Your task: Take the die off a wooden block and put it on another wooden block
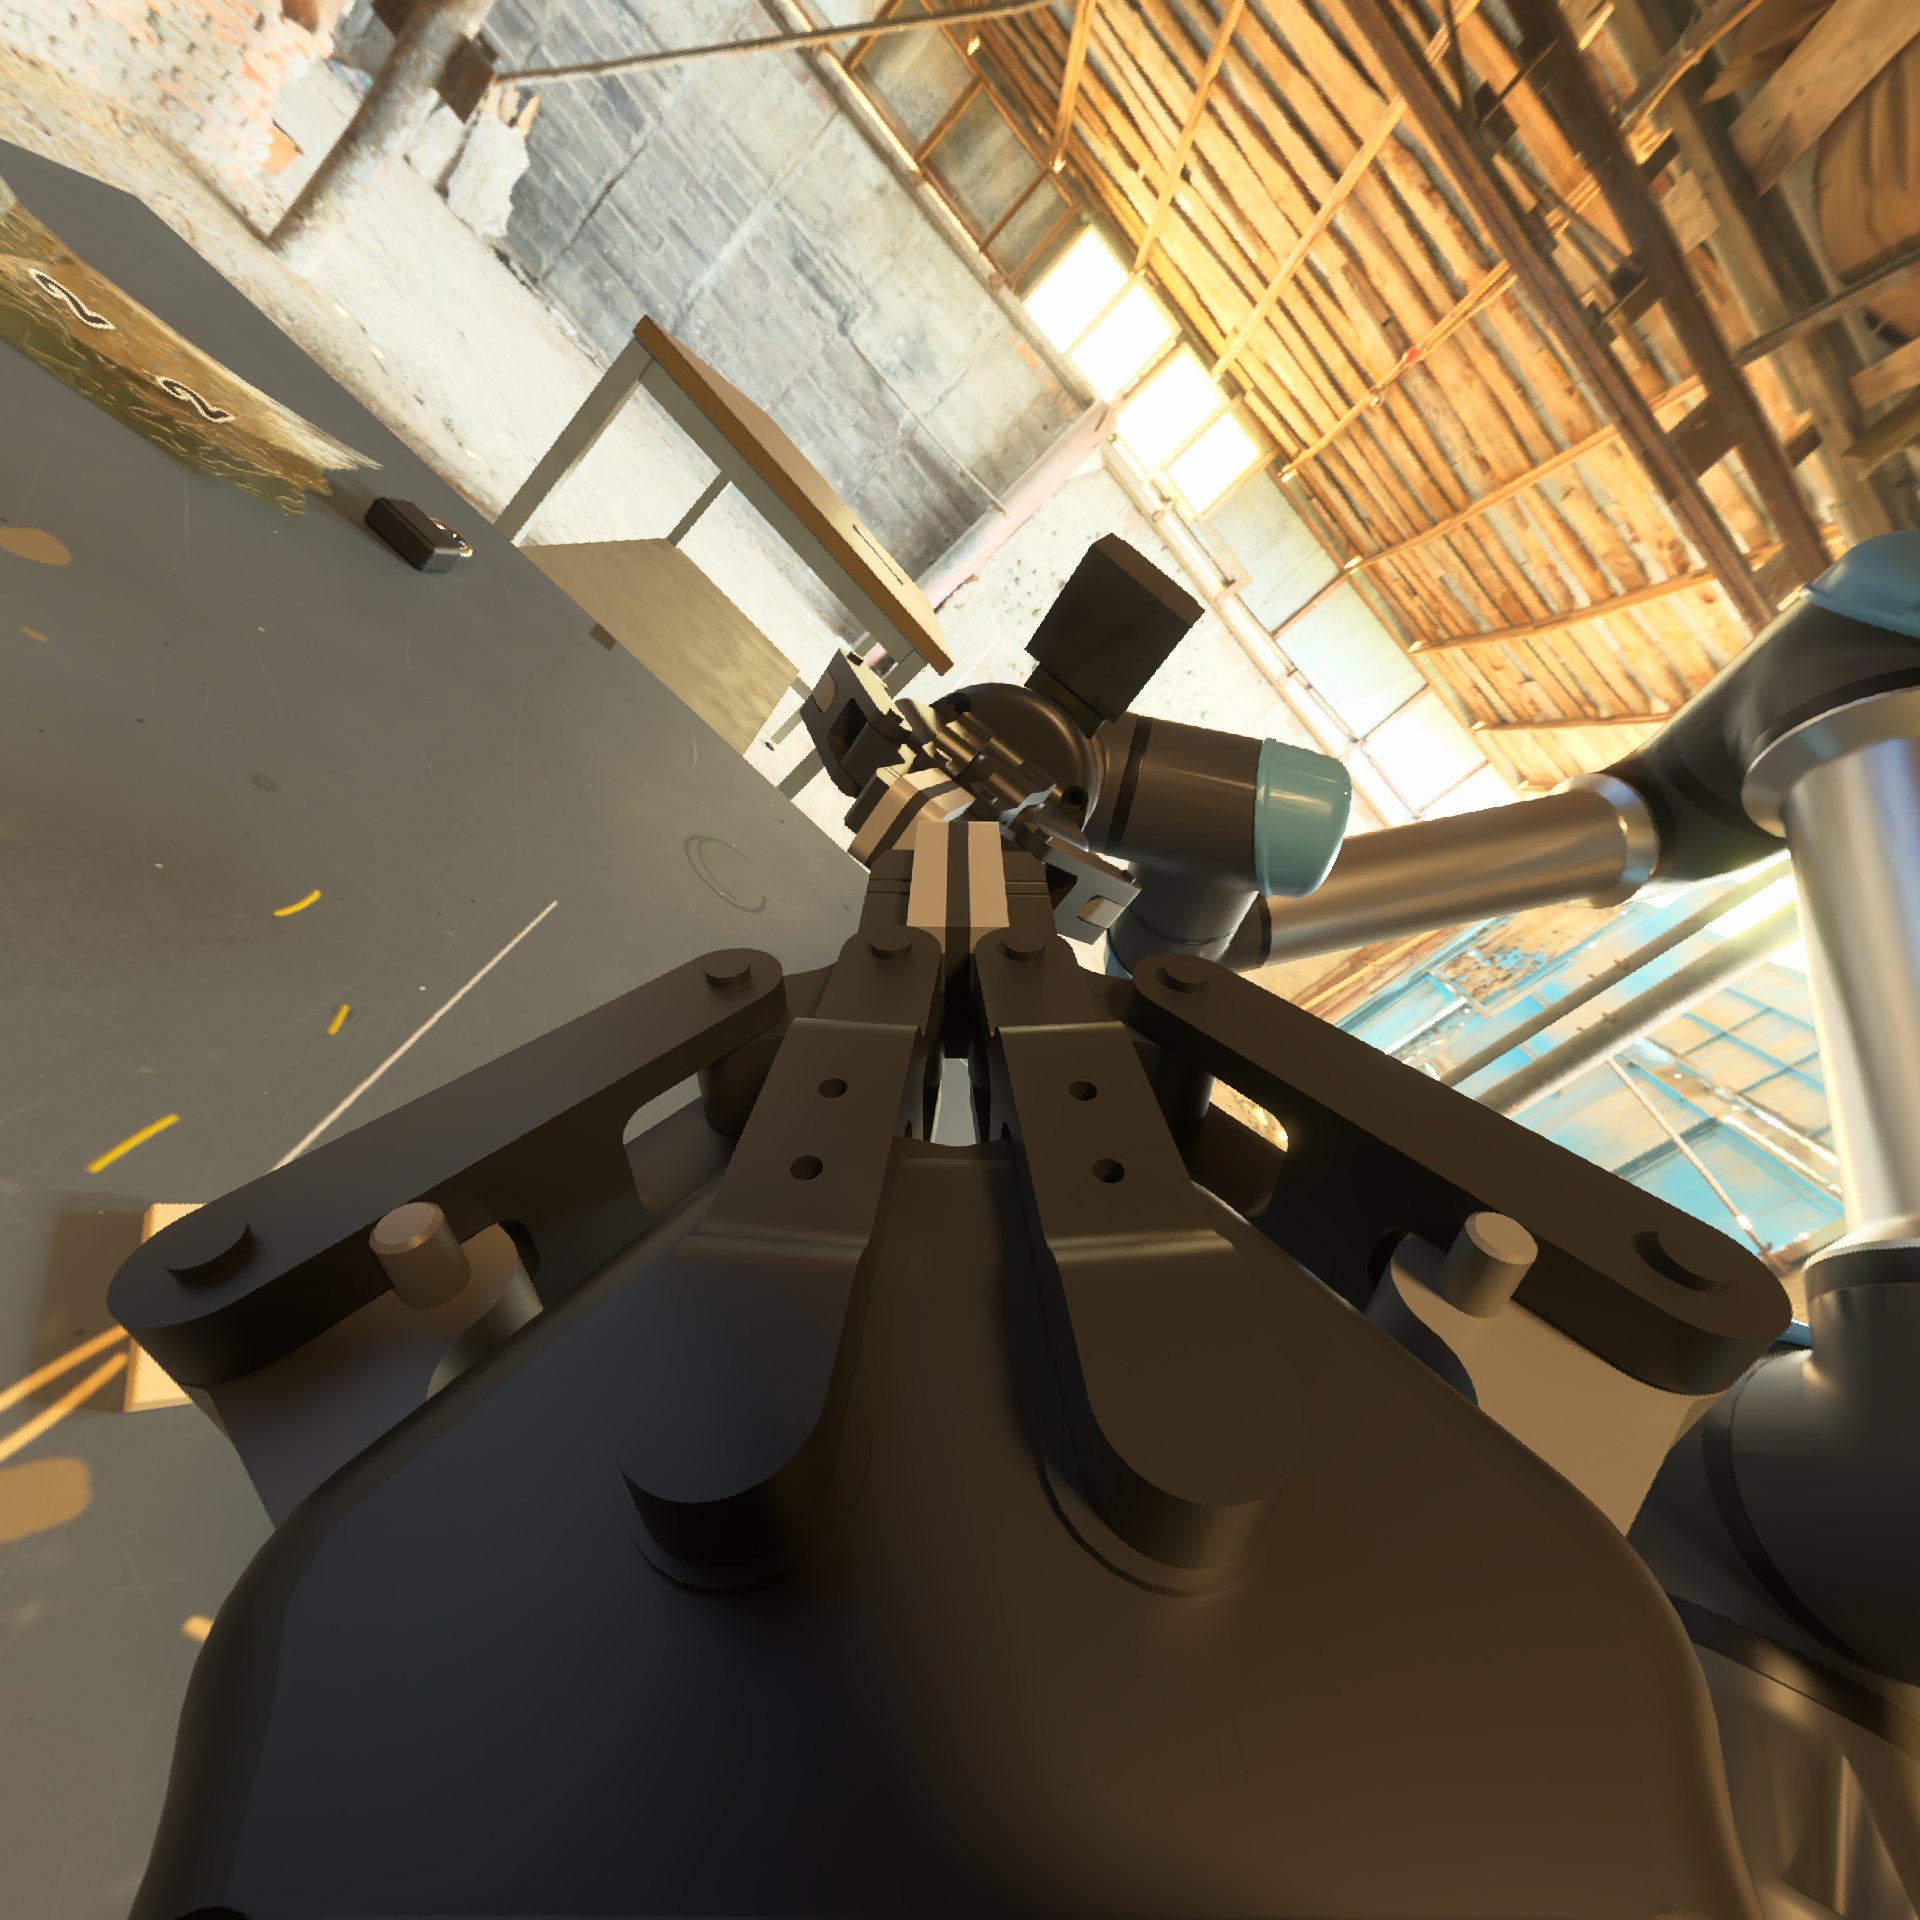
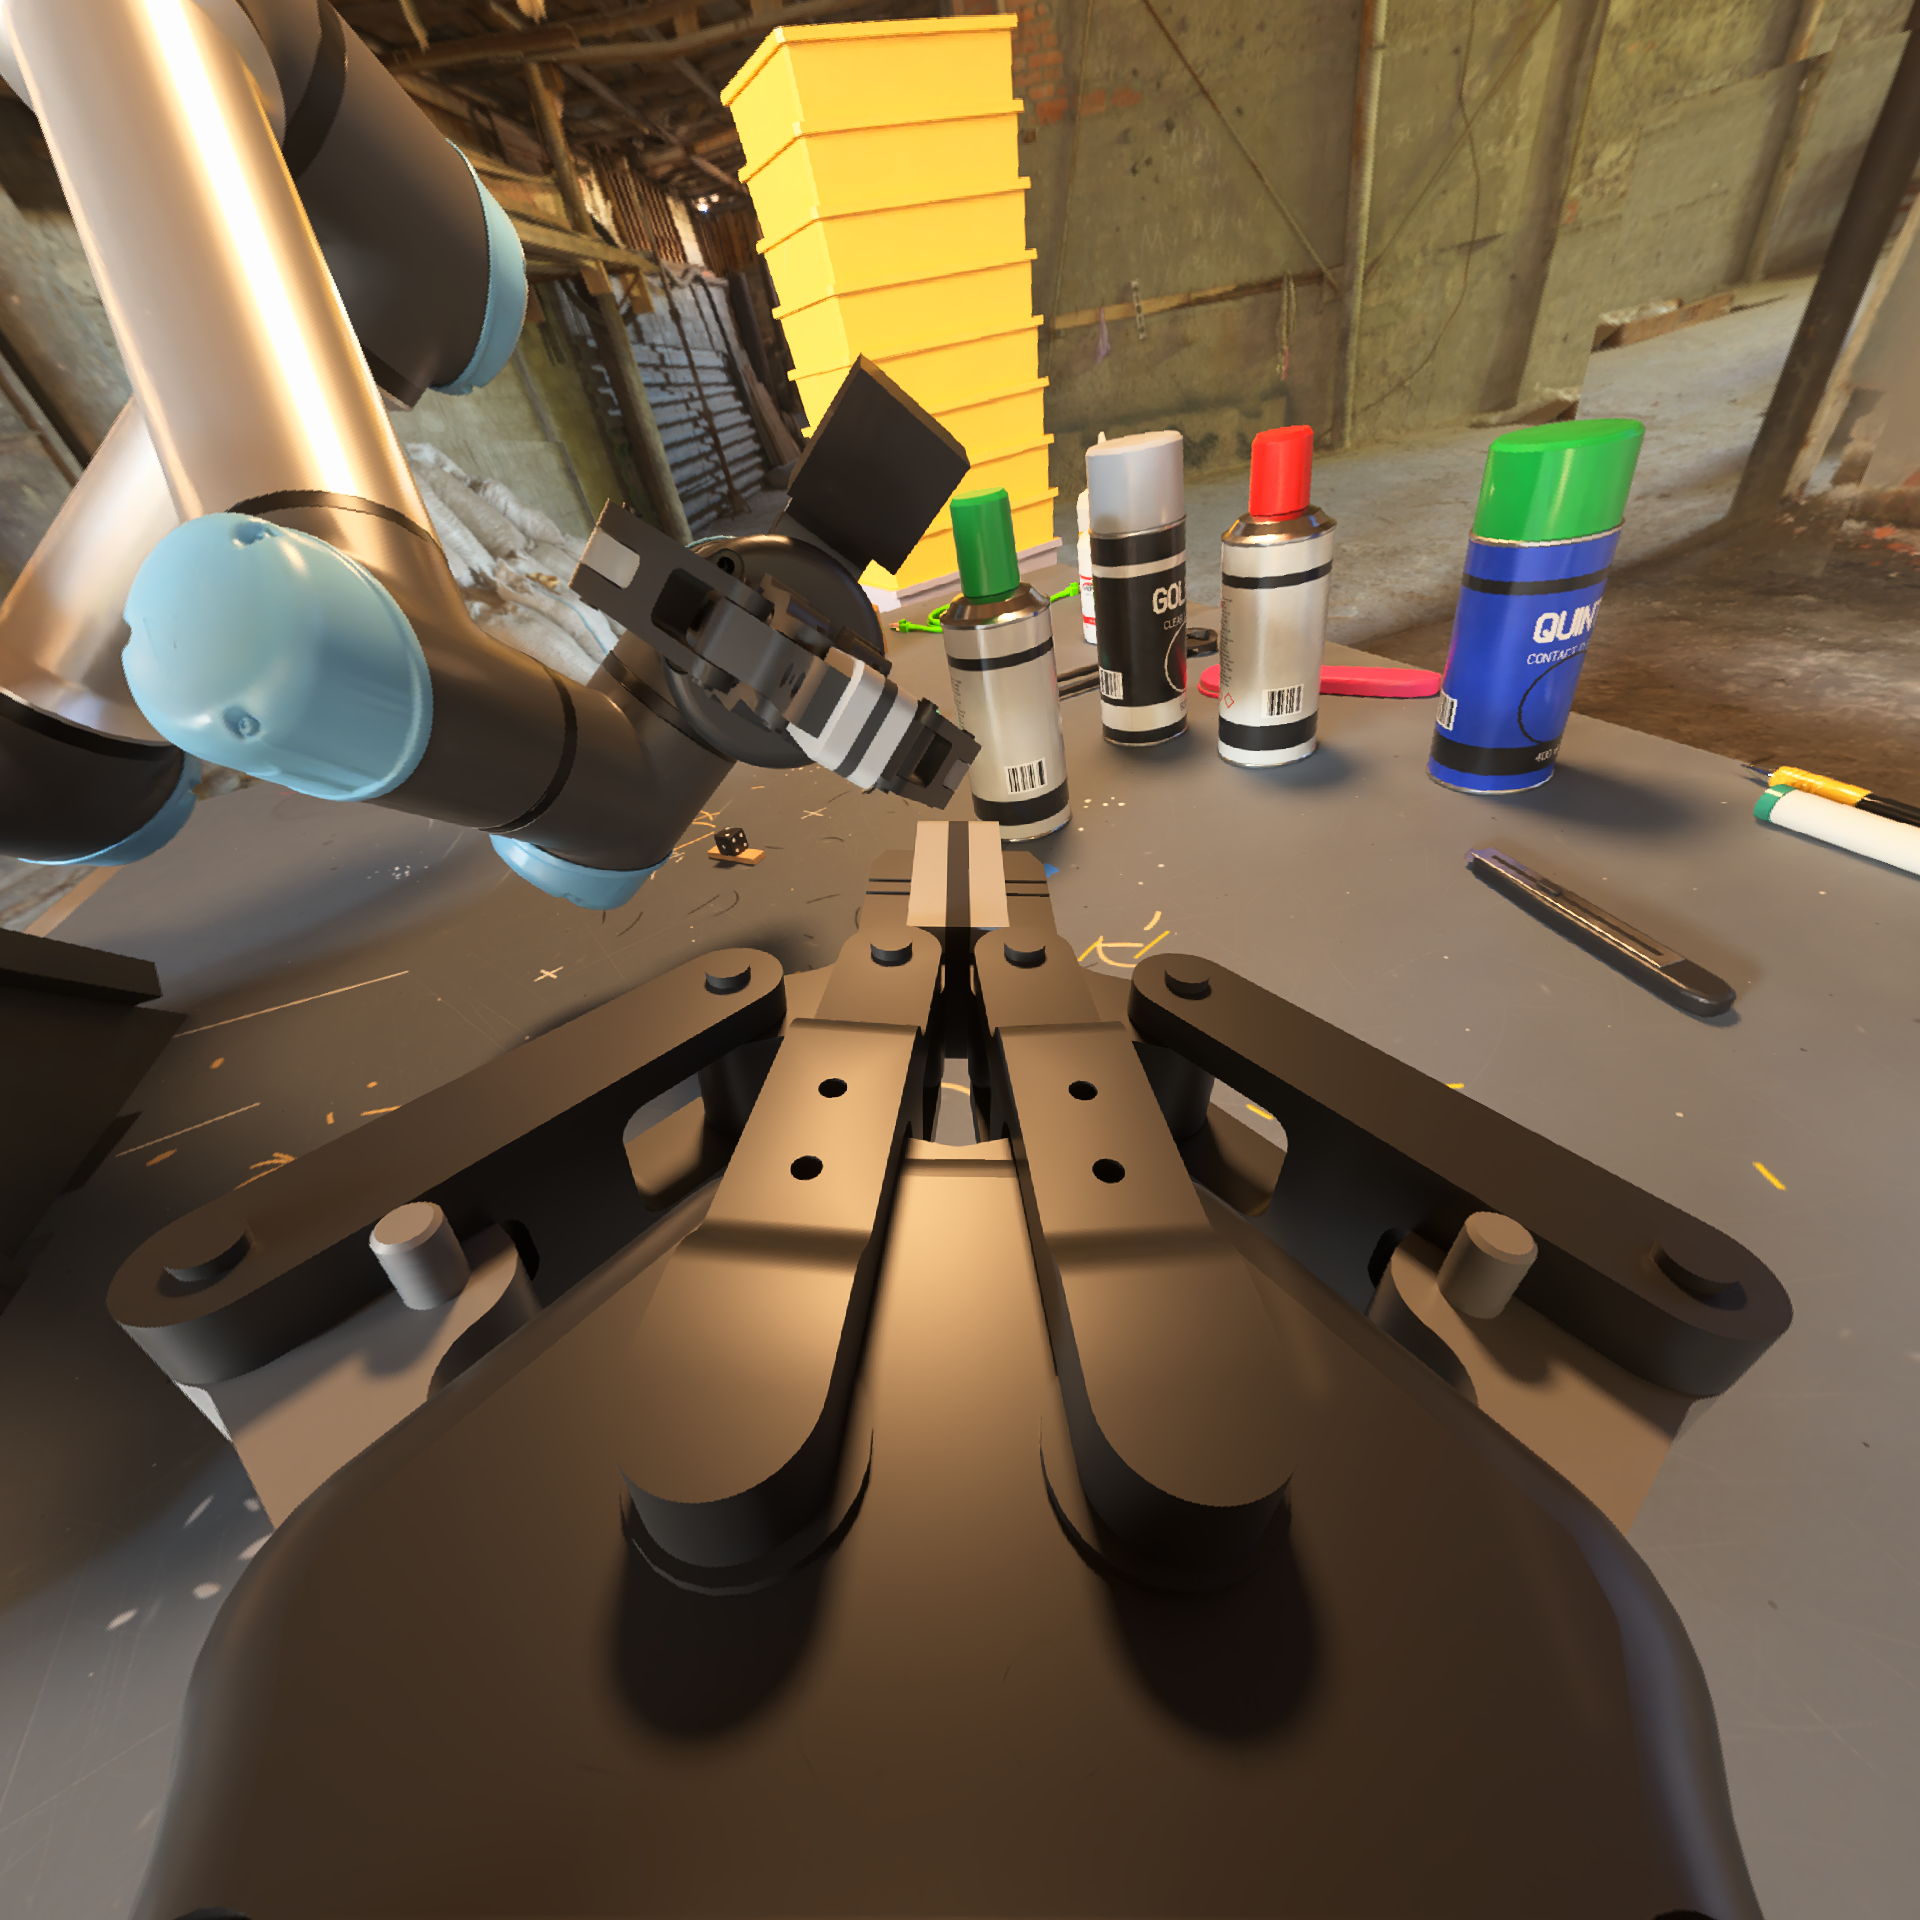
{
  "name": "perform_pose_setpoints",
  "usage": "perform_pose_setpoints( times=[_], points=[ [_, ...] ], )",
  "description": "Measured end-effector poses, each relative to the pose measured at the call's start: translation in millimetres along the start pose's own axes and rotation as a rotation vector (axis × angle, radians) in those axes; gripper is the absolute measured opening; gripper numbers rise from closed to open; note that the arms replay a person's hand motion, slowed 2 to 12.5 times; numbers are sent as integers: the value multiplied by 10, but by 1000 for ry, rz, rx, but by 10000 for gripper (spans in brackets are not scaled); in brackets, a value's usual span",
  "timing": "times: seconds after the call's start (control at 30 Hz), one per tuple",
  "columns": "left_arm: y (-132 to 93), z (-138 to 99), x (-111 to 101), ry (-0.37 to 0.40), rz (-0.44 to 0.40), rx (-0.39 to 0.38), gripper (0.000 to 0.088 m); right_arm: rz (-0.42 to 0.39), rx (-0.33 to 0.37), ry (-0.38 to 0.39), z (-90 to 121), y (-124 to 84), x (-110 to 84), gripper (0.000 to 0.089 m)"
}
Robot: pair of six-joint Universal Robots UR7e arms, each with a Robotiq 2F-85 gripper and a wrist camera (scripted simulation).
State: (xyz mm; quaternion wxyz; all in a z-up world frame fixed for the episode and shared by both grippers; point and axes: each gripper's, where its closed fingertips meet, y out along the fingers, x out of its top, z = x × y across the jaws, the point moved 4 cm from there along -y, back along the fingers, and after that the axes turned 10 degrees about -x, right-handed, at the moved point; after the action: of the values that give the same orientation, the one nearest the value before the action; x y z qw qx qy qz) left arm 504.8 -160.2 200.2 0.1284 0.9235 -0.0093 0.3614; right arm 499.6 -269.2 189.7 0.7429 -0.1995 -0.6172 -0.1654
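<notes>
Nearest in the right wrist view, the right pincer (image 2: pixel 958 878) has its two pale pads pressed together with only a thin dark line between them, and it grips nothing. It hangs above the grey scuffed surface (image 2: pixel 1351 1091).

Just beyond its tips and a little to the left, the small black die with white pips (image 2: pixel 731 840) sits on a thin flat wooden block (image 2: pixel 740 856), well clear of both pincers. To the right lies a dark slim utility knife (image 2: pixel 1600 930), and at the right edge a white marker with a green end (image 2: pixel 1834 826).

Above the die, the left pincer (image 2: pixel 940 764) reaches in from the left on its black and silver arm, fingers close together and empty.

Farther back stand four spray cans: a silver one with a green cap (image 2: pixel 1003 675), a black one with a grey cap (image 2: pixel 1140 592), a silver one with a red cap (image 2: pixel 1276 613) and a blue one with a green cap (image 2: pixel 1527 613). Behind them rises a tall stack of yellow crates (image 2: pixel 899 249).

In the left wrist view, the left pincer (image 1: pixel 958 878) likewise shows its pads nearly touching around nothing, with the right pincer (image 1: pixel 904 805) just beyond its tips. A small pale wooden block (image 1: pixel 156 1309) lies on the surface at the lower left, partly hidden by the pincer's linkage.
</notes>
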Motion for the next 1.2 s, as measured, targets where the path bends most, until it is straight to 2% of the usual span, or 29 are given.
perform_pose_setpoints(
  times=[0.27, 0.5, 0.8, 1.2],
  points=[
    [10, 66, -66, 30, 43, 82, 14, -9, -6, 20, -24, 4, 10, 0],
    [1, 161, -142, 53, 91, 168, 162, 12, -24, 16, -71, 7, -13, 0],
    [-51, 207, -158, 81, 103, 240, 243, 54, -59, 38, -138, 12, -67, 0],
    [-104, 101, -138, 109, 101, 263, 281, 131, -126, 23, -183, 35, -138, 0]
  ],
)
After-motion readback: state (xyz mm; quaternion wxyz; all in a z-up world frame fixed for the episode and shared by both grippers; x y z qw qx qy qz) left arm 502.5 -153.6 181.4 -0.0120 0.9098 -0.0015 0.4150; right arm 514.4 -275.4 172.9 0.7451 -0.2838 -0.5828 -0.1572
